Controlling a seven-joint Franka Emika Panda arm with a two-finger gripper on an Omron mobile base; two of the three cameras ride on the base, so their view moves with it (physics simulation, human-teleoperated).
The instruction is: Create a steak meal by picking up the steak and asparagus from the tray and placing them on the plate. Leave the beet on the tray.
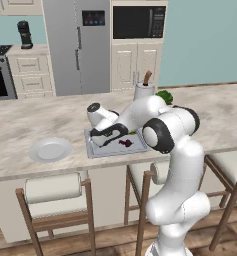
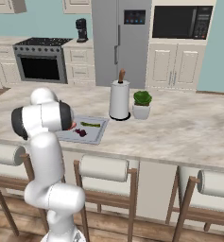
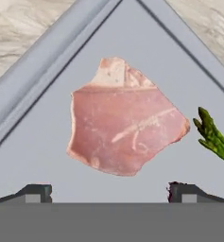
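The pink steak lies flat on the grey tray, straight ahead of my gripper in the hand view. The jaws stand open, one dark fingertip to each side of the meat, with nothing held. A green asparagus tip pokes in at the right edge. From the left base view my hand hovers low over the tray and hides the steak; the dark red beet lies just right of it. The round white plate sits on the counter left of the tray. The asparagus and beet also lie on the tray.
A paper towel holder and a potted green plant stand just behind the tray. Padded stools line the counter's near edge. The marble counter stretches wide to the right.
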